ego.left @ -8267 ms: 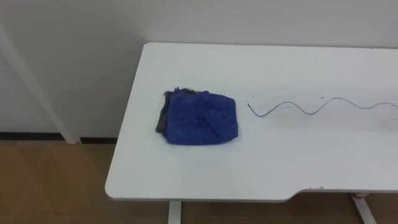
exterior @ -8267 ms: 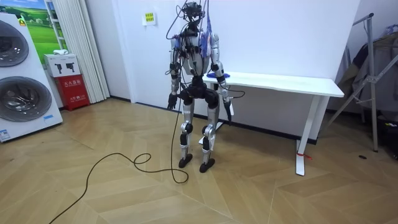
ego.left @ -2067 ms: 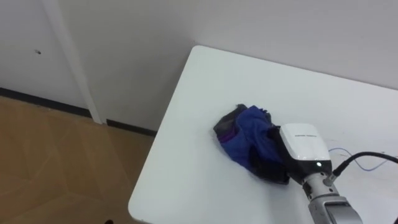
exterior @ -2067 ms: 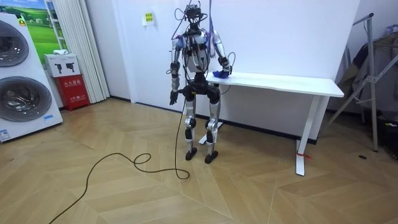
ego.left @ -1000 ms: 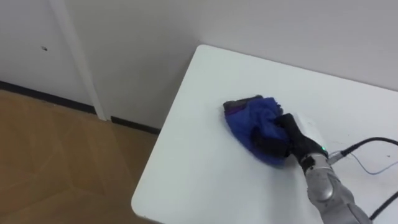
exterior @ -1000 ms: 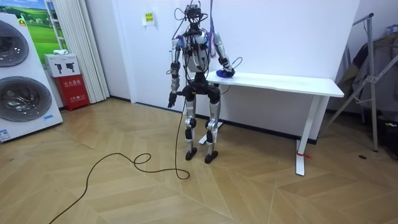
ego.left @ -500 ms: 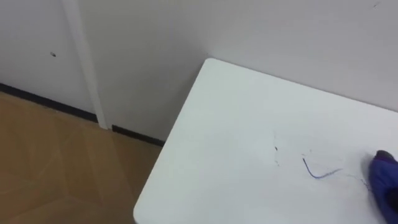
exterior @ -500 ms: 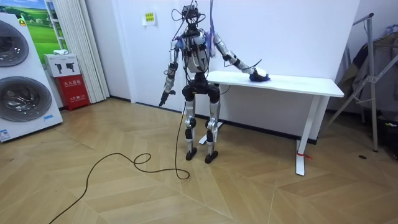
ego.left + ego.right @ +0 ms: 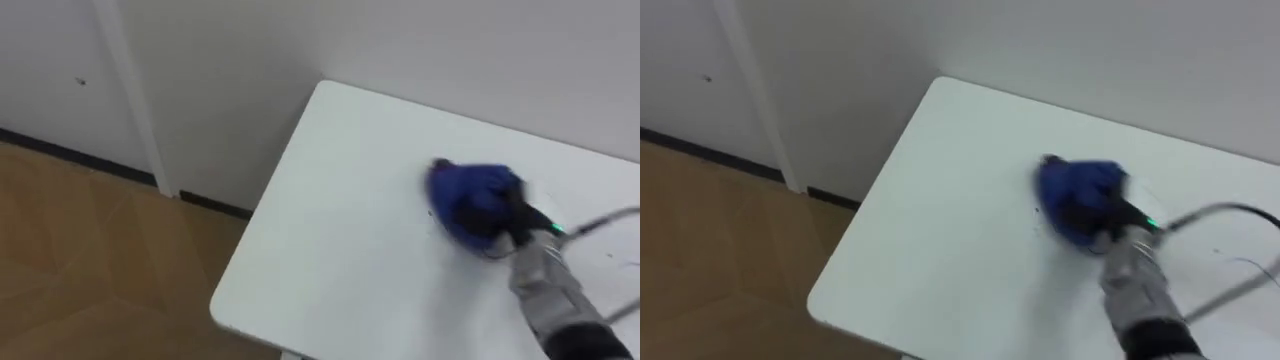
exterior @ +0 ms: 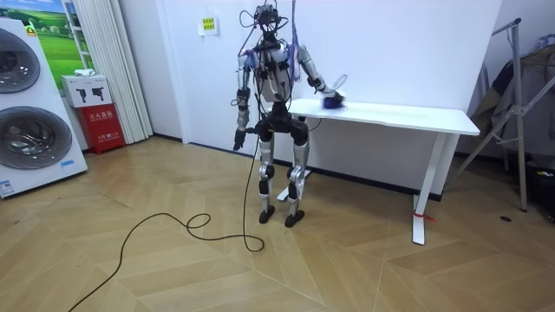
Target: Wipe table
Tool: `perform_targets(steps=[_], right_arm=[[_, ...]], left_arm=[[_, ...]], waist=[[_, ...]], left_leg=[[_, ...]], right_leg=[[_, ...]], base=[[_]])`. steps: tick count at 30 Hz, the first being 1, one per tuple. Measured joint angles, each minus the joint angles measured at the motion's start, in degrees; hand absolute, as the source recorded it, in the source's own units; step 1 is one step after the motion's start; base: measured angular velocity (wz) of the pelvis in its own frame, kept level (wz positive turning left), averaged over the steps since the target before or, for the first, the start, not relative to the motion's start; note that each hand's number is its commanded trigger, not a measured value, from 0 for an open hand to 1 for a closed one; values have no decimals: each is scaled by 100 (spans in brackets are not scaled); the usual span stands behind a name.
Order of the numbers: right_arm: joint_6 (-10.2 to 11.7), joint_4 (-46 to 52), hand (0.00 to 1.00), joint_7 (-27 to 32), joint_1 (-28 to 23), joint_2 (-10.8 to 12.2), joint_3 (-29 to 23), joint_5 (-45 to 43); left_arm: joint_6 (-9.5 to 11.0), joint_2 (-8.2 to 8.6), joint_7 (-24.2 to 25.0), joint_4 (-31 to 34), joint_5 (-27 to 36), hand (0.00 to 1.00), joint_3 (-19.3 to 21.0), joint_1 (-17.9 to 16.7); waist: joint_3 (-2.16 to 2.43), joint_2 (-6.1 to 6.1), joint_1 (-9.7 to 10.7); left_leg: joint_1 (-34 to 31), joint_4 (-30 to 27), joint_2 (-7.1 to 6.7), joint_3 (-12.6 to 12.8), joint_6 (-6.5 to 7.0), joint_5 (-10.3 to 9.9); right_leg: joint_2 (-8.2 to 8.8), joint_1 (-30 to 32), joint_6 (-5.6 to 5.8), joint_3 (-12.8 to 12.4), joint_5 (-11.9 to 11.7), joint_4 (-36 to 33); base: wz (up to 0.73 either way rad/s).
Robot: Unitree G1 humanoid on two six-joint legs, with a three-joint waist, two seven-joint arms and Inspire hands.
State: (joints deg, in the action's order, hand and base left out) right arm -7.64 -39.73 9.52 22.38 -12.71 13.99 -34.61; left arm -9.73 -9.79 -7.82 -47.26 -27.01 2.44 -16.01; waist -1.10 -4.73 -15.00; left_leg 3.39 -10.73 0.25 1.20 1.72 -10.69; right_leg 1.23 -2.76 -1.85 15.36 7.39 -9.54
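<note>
Blue cloth (image 9: 472, 196) bunched in right robot hand (image 9: 508, 224), on white table (image 9: 330, 250).

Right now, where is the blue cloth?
Left eye view, right of centre: the blue cloth sits on the white table, bunched in the right hand, near the wall.

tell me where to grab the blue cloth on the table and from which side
Probably by its bunched top, coming down from above on the robot's right. The blue cloth lies in a rounded heap on the white table, with no flat edge to pinch, and the right hand grips its near right part. The left hand hangs at the robot's side.
</note>
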Motion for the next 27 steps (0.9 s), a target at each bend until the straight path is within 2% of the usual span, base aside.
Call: perform_targets(steps=[2, 4, 6, 8, 9, 10, 12, 13, 14, 15, 17, 18, 19, 20, 22, 24, 27], right_arm=[[181, 244, 100, -101, 25, 203, 69, -316], [256, 244, 100, -107, -159, 200, 69, -626], [422, 321, 100, 62, -605, 173, -48, -567], [758, 318, 100, 306, -910, 169, -119, -350], [830, 313, 100, 362, -995, 169, -154, -289], [989, 315, 100, 486, -1222, 169, -266, -201], [1224, 347, 100, 681, -1645, 168, -613, -66], [1356, 348, 100, 862, -1935, 158, -882, 94], [1400, 343, 100, 1070, -2181, 115, -1131, 162], [1402, 336, 100, 1154, -2302, 83, -1259, 194], [1470, 60, 100, 1434, -2662, -119, -1804, 312], [1486, -57, 100, 1522, -2720, -177, -1920, 367], [1515, -280, 100, 1677, -2817, -287, -2064, 544], [1515, -397, 100, 1784, -2917, -354, -2193, 707], [1513, -450, 100, 1911, -3059, -355, -2411, 779], [1482, -491, 100, 1930, -2985, -355, -2440, 843], [1094, -443, 100, 1896, -2743, -286, -2353, 945]], left_arm=[[-68, 1, 0, 59, -1, 0, -21, -133], [-157, 13, 0, 63, 9, 0, 19, -300], [-165, 24, 1, 64, 51, 0, 87, -461], [-168, 24, 1, 63, 57, 0, 97, -543], [-158, 25, 0, 64, 57, 0, 105, -536], [-108, 42, 0, 92, 45, 0, 189, -527], [-11, 60, -2, 122, -13, 0, 356, -507], [39, 61, -19, 131, -22, 0, 482, -468], [91, 75, -67, 140, -28, 0, 662, -464], [98, 80, -79, 140, -30, 0, 745, -469], [105, 88, -128, 117, -29, 0, 989, -479], [110, 87, -164, 116, -30, 0, 1027, -476], [120, 86, -226, 114, -37, 0, 1068, -474], [119, 86, -265, 111, -30, 0, 1072, -476], [118, 100, -275, 113, -27, 0, 1067, -436], [104, 105, -279, 108, -14, 0, 1058, -442], [91, 124, -318, 107, 50, 0, 934, -417]], waist=[[18, 7, -241], [22, 3, -243], [35, -2, -172], [23, 26, 66], [26, 24, 123], [43, 16, 264], [90, 17, 464], [146, 42, 592], [193, 78, 696], [207, 100, 744], [258, 142, 1024], [267, 139, 1045], [269, 136, 1069], [266, 132, 1136], [266, 126, 1195], [265, 124, 1187], [261, 128, 1147]], left_leg=[[0, 95, -44, -181, -5, 83], [-1, 101, -73, -340, -2, 86], [28, 100, -94, -365, -1, 86], [108, 114, -126, -334, -1, 86], [143, 124, -132, -312, -1, 86], [190, 126, -156, -274, -1, 85], [237, 151, -186, -185, 3, 83], [239, 160, -187, -75, 36, 63], [279, 166, -187, 5, 93, 28], [321, 181, -185, 43, 116, 12], [410, 213, -188, 72, 208, -60], [415, 214, -187, 95, 213, -79], [436, 162, -189, 128, 216, -118], [433, 97, -189, 133, 226, -144], [432, 61, -197, 130, 237, -153], [426, 35, -198, 131, 240, -154], [421, 11, -190, 146, 237, -152]], right_leg=[[39, -71, 15, 221, 42, 92], [67, -169, 44, 365, 59, 119], [99, -252, 79, 399, 80, 130], [130, -384, 110, 403, 99, 193], [139, -412, 122, 400, 106, 193], [168, -475, 166, 394, 133, 188], [206, -527, 221, 331, 167, 182], [216, -522, 236, 300, 176, 173], [216, -537, 246, 234, 182, 182], [210, -558, 248, 194, 183, 182], [187, -650, 267, 170, 195, 157], [189, -655, 270, 152, 196, 142], [187, -675, 283, 43, 197, 120], [191, -718, 291, 62, 192, 95], [205, -717, 305, 63, 183, 86], [205, -725, 315, 59, 167, 75], [193, -683, 303, 37, 142, 65]], base=[[56], [51], [40], [17], [11], [13], [11], [-11], [-23], [-30], [-15], [-19], [-19], [-11], [0], [-5], [-4]])
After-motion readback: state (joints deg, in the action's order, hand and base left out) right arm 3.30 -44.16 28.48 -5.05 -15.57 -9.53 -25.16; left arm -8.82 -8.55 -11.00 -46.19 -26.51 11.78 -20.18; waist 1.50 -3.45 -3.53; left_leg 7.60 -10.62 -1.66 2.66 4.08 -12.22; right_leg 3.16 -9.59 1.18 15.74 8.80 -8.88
